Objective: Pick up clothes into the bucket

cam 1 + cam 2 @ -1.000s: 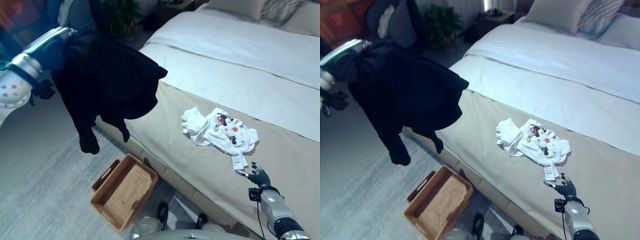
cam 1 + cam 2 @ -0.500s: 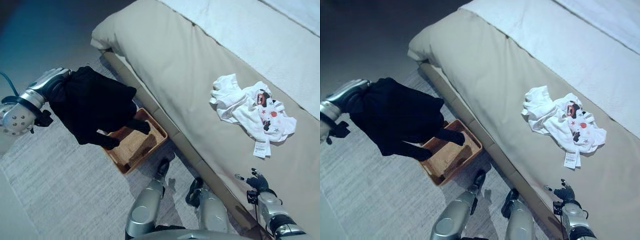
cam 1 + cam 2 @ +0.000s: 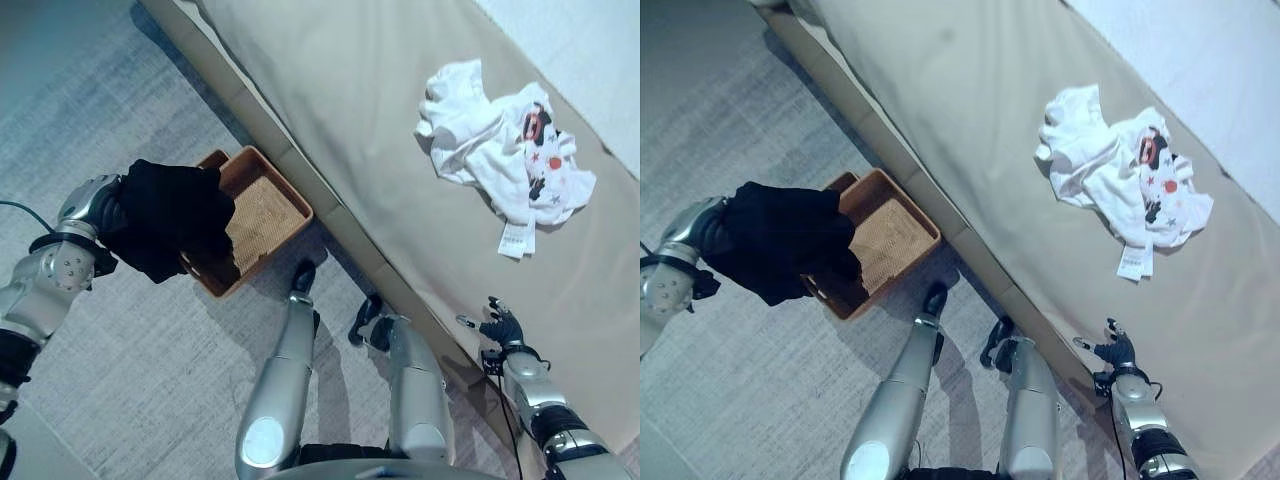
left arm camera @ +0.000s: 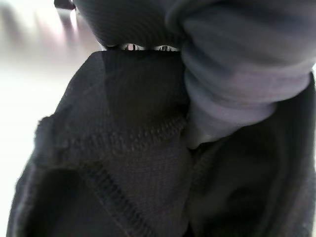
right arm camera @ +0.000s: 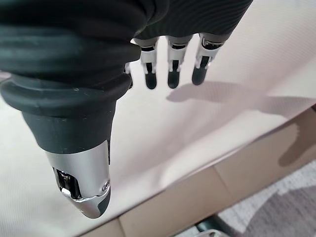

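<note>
the left hand is held out low at the robot's left, its fingers buried in a bunched black garment; whether they are curled round the cloth cannot be told, though the garment hangs from that hand. in the left wrist view the dark knit cloth lies right against the hand's cover. the garment's lower folds droop over the near left corner of the woven basket, which stands on the grey carpet just beside the bed's base. the right hand hovers with fingers straight and spread over the tan bed cover near its edge, holding nothing. a crumpled white printed garment lies well up the bed, apart from that hand. open carpet lies to the left of the basket. compared with half a second ago the black garment now hangs lower and nearer the basket, and the camera has tipped further down.
</note>
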Available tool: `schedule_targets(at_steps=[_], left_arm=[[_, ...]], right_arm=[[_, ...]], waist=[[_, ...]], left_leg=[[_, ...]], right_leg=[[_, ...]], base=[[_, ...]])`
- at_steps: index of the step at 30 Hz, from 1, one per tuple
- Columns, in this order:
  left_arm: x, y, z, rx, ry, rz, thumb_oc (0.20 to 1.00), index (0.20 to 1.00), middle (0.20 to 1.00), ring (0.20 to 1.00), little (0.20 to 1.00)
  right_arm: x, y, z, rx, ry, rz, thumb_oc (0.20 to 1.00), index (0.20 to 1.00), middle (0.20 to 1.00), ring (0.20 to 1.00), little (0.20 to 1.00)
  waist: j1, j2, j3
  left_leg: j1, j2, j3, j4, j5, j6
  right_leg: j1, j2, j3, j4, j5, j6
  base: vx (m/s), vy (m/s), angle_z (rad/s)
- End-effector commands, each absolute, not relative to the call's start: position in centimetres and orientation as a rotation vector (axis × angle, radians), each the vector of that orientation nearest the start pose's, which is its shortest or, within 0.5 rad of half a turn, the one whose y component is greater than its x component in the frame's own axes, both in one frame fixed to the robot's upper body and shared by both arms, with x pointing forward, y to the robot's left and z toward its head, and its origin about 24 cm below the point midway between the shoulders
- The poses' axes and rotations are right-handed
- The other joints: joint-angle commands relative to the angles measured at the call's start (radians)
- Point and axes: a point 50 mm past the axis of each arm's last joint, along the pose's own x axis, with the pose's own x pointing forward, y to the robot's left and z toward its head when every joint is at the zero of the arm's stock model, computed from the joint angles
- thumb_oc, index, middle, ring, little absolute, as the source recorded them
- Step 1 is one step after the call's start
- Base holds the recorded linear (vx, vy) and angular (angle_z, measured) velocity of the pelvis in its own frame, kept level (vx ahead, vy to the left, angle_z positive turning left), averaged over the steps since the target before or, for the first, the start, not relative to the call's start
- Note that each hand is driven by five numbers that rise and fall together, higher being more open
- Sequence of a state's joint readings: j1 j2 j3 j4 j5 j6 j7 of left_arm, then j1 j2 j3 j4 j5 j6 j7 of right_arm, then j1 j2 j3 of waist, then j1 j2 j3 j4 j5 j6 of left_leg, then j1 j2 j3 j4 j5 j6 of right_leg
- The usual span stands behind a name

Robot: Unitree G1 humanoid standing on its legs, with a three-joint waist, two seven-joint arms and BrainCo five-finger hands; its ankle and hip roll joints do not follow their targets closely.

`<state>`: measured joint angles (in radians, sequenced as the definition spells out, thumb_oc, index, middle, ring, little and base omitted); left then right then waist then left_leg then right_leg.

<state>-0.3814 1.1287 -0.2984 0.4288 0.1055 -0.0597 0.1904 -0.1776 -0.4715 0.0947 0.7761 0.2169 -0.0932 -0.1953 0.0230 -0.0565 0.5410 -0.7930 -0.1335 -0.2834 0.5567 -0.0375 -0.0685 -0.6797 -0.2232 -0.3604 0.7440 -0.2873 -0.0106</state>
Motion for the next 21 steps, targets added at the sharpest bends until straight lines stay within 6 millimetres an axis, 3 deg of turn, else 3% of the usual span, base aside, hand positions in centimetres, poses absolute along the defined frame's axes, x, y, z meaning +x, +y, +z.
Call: schedule_targets(at_steps=[1, 9, 16, 21], left_arm=[[30.2, 36.0, 19.0, 1.268, -0.106, 0.422, 0.200, 0.200, 0.200, 0.200, 0.200], [30.5, 36.0, 19.7, 1.257, -0.143, 0.508, 0.200, 0.200, 0.200, 0.200, 0.200], [30.8, 36.1, 20.6, 1.280, -0.171, 0.547, 0.200, 0.200, 0.200, 0.200, 0.200], [30.8, 37.1, 20.7, 1.277, -0.130, 0.624, 0.200, 0.200, 0.200, 0.200, 0.200]], right_arm=[[23.3, -31.2, -2.7, -0.399, 0.410, -0.382, 1.000, 1.000, 1.000, 1.000, 1.000], [23.7, -31.0, -1.7, -0.408, 0.341, -0.387, 1.000, 1.000, 1.000, 1.000, 1.000], [24.1, -31.1, -1.3, -0.416, 0.321, -0.398, 1.000, 1.000, 1.000, 1.000, 1.000], [24.9, -30.6, -0.6, -0.408, 0.283, -0.384, 1.000, 1.000, 1.000, 1.000, 1.000]], waist=[[-0.020, 0.007, -0.021], [-0.049, -0.017, -0.021], [-0.060, -0.024, -0.021], [-0.074, -0.039, -0.021]], left_leg=[[-0.035, 0.033, 0.069, 0.089, -0.081, 0.047], [-0.189, 0.046, 0.088, 0.161, -0.104, 0.052], [-0.245, 0.053, 0.100, 0.169, -0.112, 0.056], [-0.286, 0.062, 0.111, 0.162, -0.113, 0.055]], right_leg=[[-0.039, 0.001, 0.125, -0.054, 0.079, 0.100], [-0.199, 0.008, 0.143, -0.008, 0.076, 0.102], [-0.263, 0.012, 0.152, -0.011, 0.084, 0.110], [-0.305, 0.019, 0.156, -0.038, 0.106, 0.120]], base=[[-0.02, 0.039, 0.05], [0.01, 0.025, -0.09], [0.02, 0.013, -0.07], [0.01, 0.010, -0.03]])
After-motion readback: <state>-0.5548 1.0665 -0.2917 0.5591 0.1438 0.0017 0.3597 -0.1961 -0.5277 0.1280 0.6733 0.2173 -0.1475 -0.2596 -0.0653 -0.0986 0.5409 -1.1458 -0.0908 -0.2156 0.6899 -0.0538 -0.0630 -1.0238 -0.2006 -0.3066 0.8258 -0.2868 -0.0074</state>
